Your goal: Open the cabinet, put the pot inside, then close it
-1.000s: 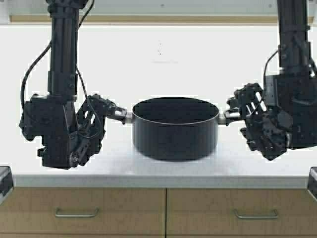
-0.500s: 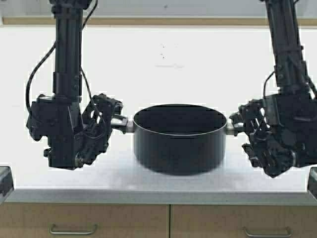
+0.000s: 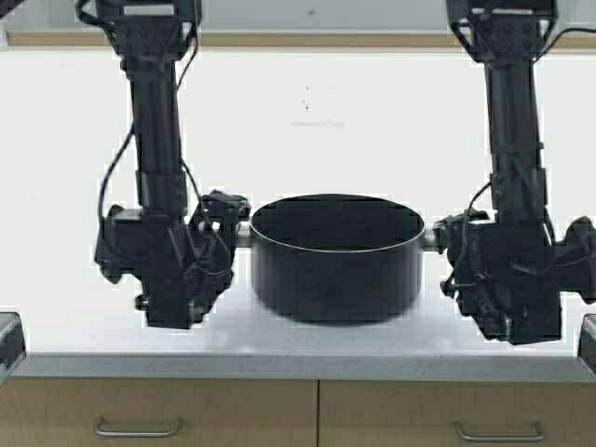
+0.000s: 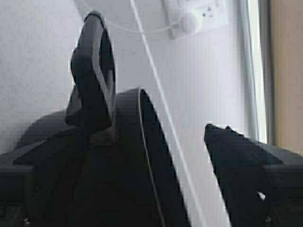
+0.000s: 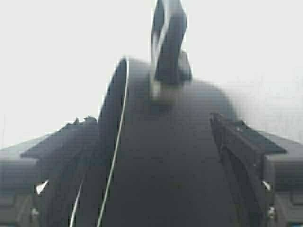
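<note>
Both arms have moved since a moment ago: they now stand straighter over the white countertop (image 3: 307,121), and their black wrist parts have shifted toward the middle, closer to the pot (image 3: 335,265). That wide, dark pot stays at about the same spot in the high view, near the front edge of the counter, upright with its open top showing. The left gripper (image 3: 228,223) sits right at the pot's left handle, and the right gripper (image 3: 445,237) sits right at the pot's right handle. In the left wrist view, the pot (image 4: 137,179) fills only part of the space between the two dark fingers (image 4: 246,165), which are spread apart on each side of it, and the near loop handle sticks out from the pot's side. In the right wrist view, the pot (image 5: 161,165) also lies between two spread fingers (image 5: 246,151). Whether either gripper really pinches a handle, I cannot tell. Beige drawer fronts (image 3: 158,410) with steel handles (image 3: 138,430) run below the counter. A wall socket (image 4: 194,16) with a white cord shows behind the pot.
</note>
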